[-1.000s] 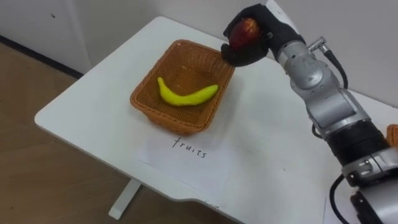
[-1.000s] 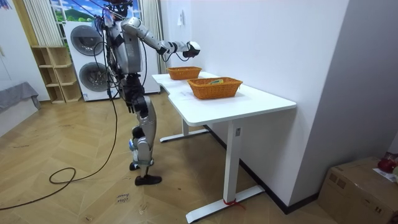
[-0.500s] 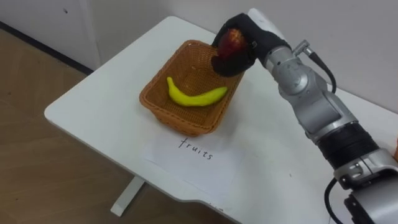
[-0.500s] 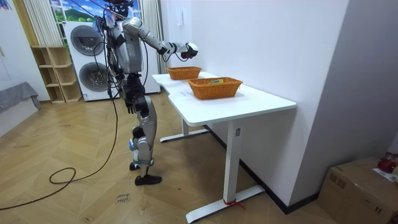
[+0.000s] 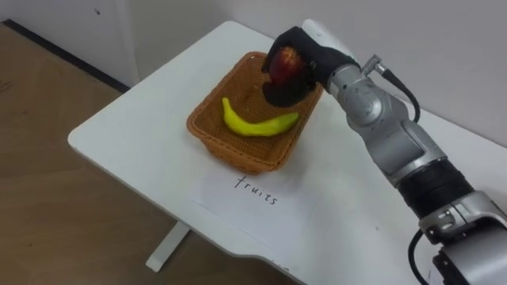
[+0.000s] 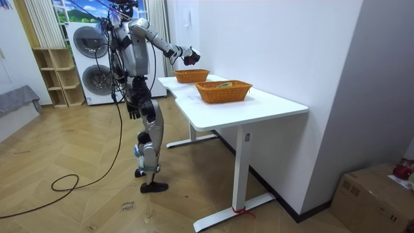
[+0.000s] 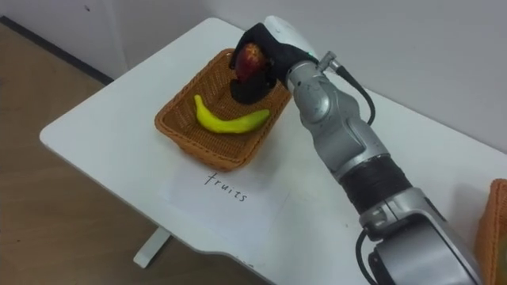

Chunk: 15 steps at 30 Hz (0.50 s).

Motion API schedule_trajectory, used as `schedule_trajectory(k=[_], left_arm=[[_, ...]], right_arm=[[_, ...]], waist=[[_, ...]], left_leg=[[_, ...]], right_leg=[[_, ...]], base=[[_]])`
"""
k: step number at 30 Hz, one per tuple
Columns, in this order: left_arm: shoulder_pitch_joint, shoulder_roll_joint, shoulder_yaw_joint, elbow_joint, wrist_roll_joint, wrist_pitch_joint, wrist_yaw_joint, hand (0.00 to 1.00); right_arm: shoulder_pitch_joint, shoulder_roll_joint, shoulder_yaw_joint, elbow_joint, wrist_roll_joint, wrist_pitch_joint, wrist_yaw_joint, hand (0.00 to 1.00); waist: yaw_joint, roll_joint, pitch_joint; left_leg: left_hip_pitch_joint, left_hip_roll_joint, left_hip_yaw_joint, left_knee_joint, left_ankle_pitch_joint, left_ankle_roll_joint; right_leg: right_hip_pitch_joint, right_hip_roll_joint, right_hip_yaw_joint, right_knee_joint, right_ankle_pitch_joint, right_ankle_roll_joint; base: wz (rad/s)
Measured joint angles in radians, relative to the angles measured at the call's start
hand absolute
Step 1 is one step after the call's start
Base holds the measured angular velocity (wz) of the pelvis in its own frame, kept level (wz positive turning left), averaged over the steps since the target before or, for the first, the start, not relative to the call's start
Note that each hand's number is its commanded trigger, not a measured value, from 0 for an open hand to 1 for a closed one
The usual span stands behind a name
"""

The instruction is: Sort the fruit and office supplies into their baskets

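A red apple (image 5: 283,63) sits in my right hand (image 5: 307,57), whose dark fingers are curled round it. The hand hovers just above the far right corner of the wicker fruit basket (image 5: 212,136). A yellow banana (image 5: 258,125) lies across the basket's bottom, below and a little in front of the apple. In the room view I stand at the white table with my right arm stretched out and the right hand (image 6: 189,57) above the farther basket (image 6: 191,76). My left hand (image 6: 133,109) hangs by my hip.
A sheet of paper with a handwritten label (image 5: 255,190) lies on the white table (image 5: 135,134) in front of the basket. A second wicker basket (image 7: 497,231) stands at my far right. The table's left and front edges drop to the wooden floor.
My right hand has carried the apple from beyond the basket's far right corner leftward and down, over the basket. The banana has not moved; the camera has shifted slightly.
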Motion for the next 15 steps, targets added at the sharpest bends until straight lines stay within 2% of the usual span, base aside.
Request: schedule_trajectory(k=[11, 15], left_arm=[[-0.001, 0.000, 0.000, 0.000, 0.000, 0.000, 0.000, 0.00], [-0.001, 0.000, 0.001, 0.000, 0.000, 0.000, 0.000, 0.00]], right_arm=[[0.000, 0.001, 0.003, 0.000, -0.001, 0.000, -0.001, 1.00], [0.000, 0.001, 0.034, 0.003, 0.000, 0.000, -0.001, 1.00]], waist=[[-0.001, 0.001, 0.0007], [-0.001, 0.000, 0.0001]], left_leg=[[-0.001, -0.001, -0.004, -0.001, 0.000, 0.000], [-0.001, -0.001, -0.004, -0.002, 0.000, 0.000]], right_leg=[[0.002, 0.000, -0.006, 0.000, -0.002, 0.003], [0.001, -0.001, -0.006, 0.000, -0.003, 0.003]], base=[[0.00], [0.00]])
